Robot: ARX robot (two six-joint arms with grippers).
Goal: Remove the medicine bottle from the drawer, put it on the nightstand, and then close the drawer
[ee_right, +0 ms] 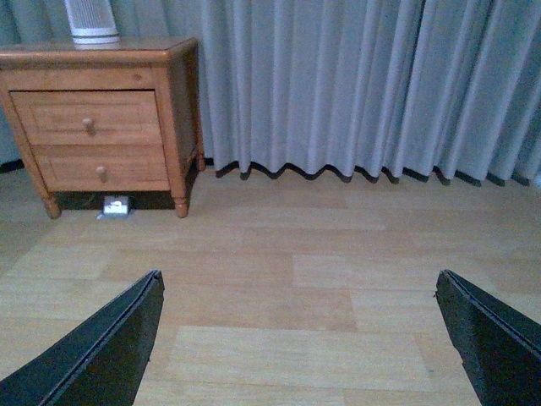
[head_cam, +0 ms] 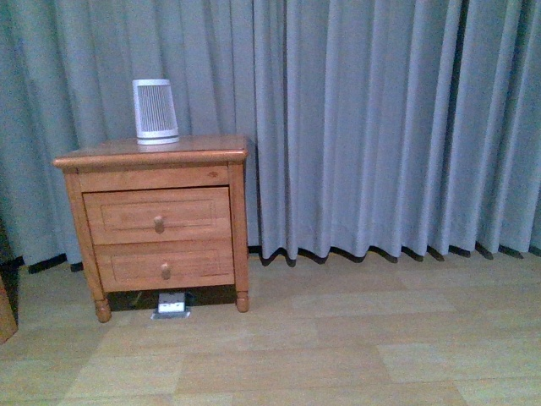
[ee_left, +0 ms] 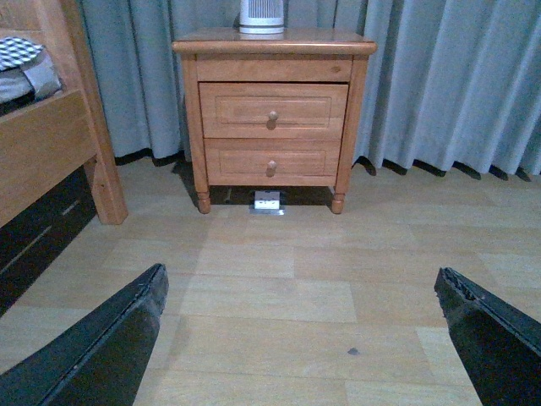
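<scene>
1. Curtain [head_cam: 380,127]: grey-blue cloth in deep vertical folds, filling the upper front view from edge to edge.
2. Floor [head_cam: 338,355]: pale wood-look planks, matt, across the bottom of the frame.
3. Bed frame [ee_left: 51,152]: honey wood, seen by my left wrist camera and at the left edge of the front view.
4. Nightstand [head_cam: 203,152]: honey wood, glossy rounded-edge top, short turned feet, left of centre.
5. Drawer [head_cam: 194,216]: upper, recessed rectangular panel, round knob [head_cam: 158,222], shut flush. I could not see the medicine bottle in any view.
6. Lower drawer [head_cam: 194,266]: shallower, also shut.
7. White slatted device [head_cam: 155,110]: tapered, ribbed, standing on the nightstand top at the upper left.
8. Left gripper [ee_left: 300,275] and right gripper [ee_right: 297,275]: black wedge-shaped fingers spread wide, holding nothing, above bare floor.
9. Small metal box [head_cam: 172,306]: on the floor under the nightstand.
</scene>
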